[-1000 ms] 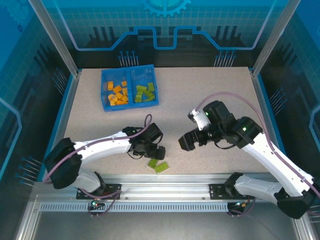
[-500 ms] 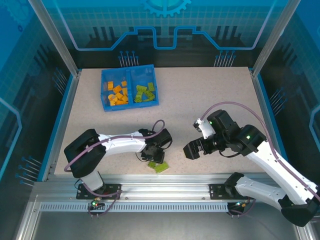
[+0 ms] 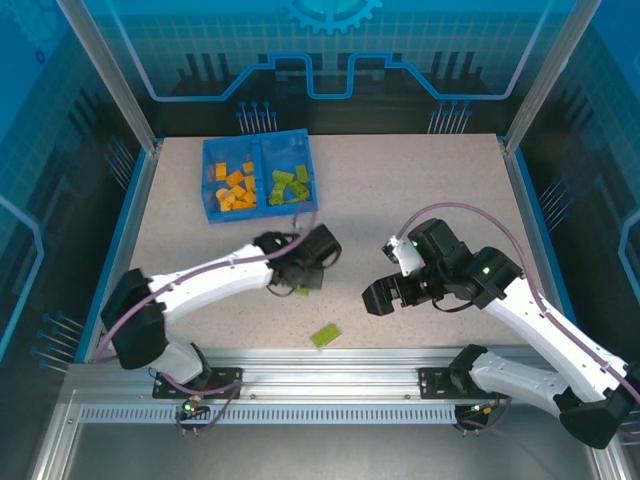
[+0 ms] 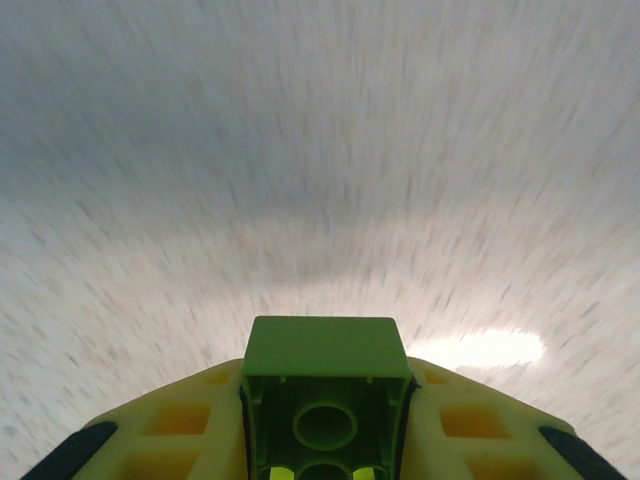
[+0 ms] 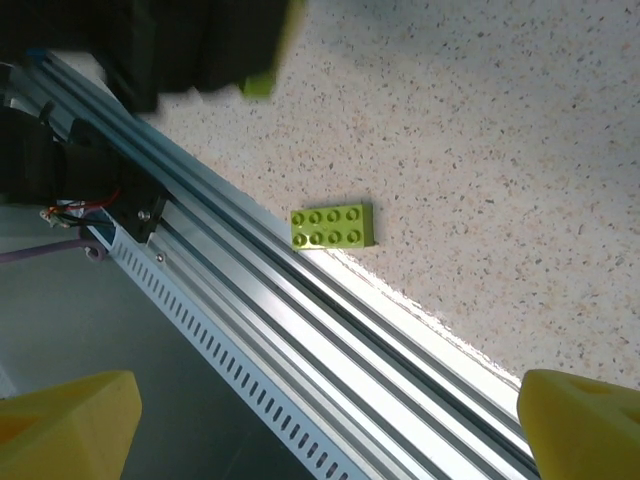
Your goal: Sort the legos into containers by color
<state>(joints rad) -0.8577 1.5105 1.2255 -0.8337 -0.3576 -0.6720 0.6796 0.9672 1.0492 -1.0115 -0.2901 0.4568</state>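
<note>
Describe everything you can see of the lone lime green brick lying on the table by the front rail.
The lime green brick is a small rectangular block of glossy-looking plastic with eight round studs on top, in two rows of four. It lies flat, studs up, on the speckled table, right at its near edge beside the aluminium rail and turned slightly askew to it. It looks whole and clean. Only the table touches it.

Left gripper (image 4: 323, 430) clamped on lime green brick (image 4: 323, 350), hollow underside toward camera, yellow fingers (image 4: 175, 425) flanking it; blurred speckled table (image 4: 320, 150) beyond brick.
</note>
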